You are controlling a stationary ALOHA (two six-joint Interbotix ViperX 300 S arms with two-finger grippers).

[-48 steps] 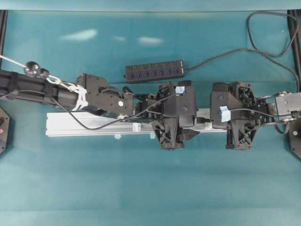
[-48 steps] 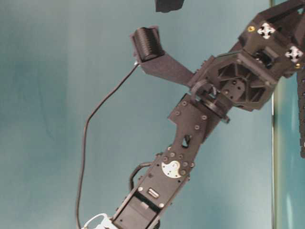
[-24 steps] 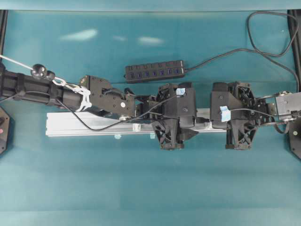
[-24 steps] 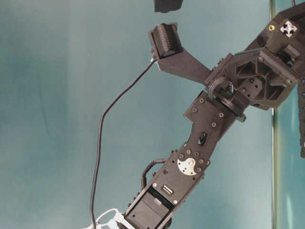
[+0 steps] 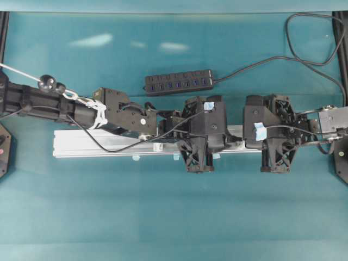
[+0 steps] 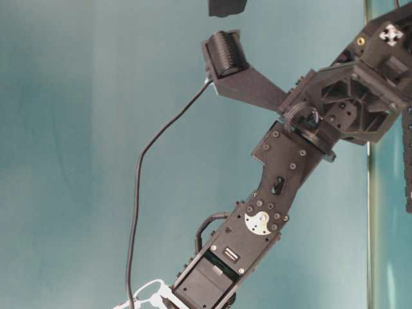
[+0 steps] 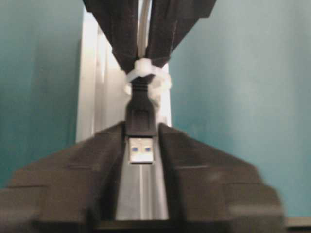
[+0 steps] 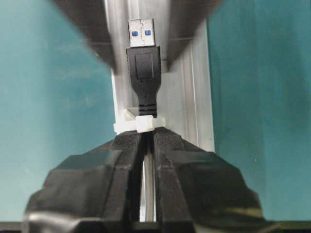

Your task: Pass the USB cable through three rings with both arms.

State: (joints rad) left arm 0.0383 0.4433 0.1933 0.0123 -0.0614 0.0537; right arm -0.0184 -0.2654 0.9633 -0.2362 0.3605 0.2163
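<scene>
The teal bench (image 5: 163, 217) carried a long silver rail (image 5: 92, 145) lying left to right in the overhead view, and both arms stretched level along it from opposite ends, wrists meeting over its right half. The left arm (image 5: 65, 106) reached in from the left edge, its lattice wrist above the rail; the right arm (image 5: 304, 125) came in from the right, facing it, the two heads close together but apart.

The left tool (image 7: 142, 145) had its jaws closed against the sides of the black plug of the USB cable (image 7: 141, 114), the metal tip with blue insert lying between them. The right tool (image 8: 144, 145) was clenched on the cord just behind a whitish ring (image 8: 145, 124) (the plug had come through it).

A black hub (image 5: 179, 82) with blue sockets lay beyond the rail.

Small blue tape patches marked each wrist; no writing or brand could be read.
</scene>
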